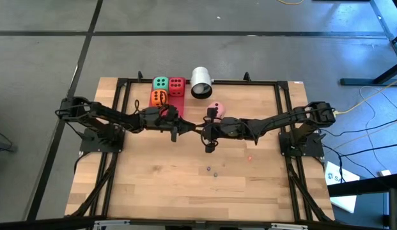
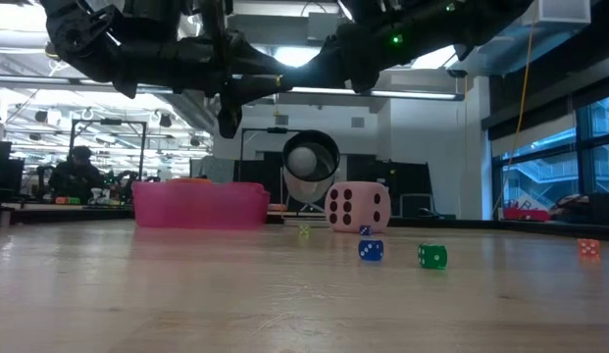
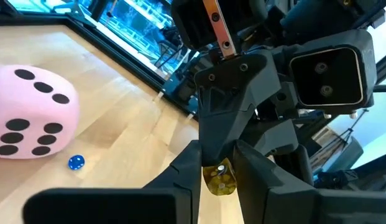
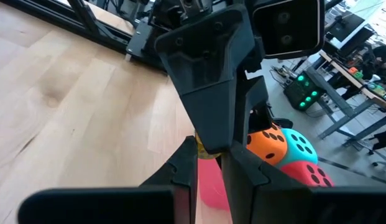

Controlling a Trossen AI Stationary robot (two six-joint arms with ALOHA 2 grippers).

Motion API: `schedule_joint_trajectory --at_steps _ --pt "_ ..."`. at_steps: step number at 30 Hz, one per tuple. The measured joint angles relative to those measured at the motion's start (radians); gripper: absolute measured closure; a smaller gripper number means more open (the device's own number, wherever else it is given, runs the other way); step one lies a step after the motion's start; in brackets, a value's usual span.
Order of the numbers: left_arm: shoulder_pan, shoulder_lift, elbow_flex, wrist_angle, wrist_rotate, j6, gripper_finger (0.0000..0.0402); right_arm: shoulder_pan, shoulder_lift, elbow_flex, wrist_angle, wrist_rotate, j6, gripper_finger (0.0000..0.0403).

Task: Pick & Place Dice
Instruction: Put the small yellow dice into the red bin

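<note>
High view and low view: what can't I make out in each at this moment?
- High view: the small yellow die is hidden where the arms meet; only the wrist views show it.
- Low view: the pink tray wall hides nearly all its contents.
- High view: the tiny dice on the table are too small to read their pips.

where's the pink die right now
In the high view the pink die sits on the bare table toward the far edge, just right of centre, near the white cylinder and outside the pink tray.
</note>
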Motion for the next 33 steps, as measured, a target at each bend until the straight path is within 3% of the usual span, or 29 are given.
schedule_joint_trajectory --at_steps 19,33 --pt "-0.007 0.0 0.003 0.003 0.03 0.03 0.0336 -0.017 0.002 0.0 0.01 0.034 -0.003 0.0351" --pt "-0.008 0.0 0.005 0.011 0.039 0.033 0.0232 -0.017 0.002 0.0 0.01 0.039 0.003 0.0351"
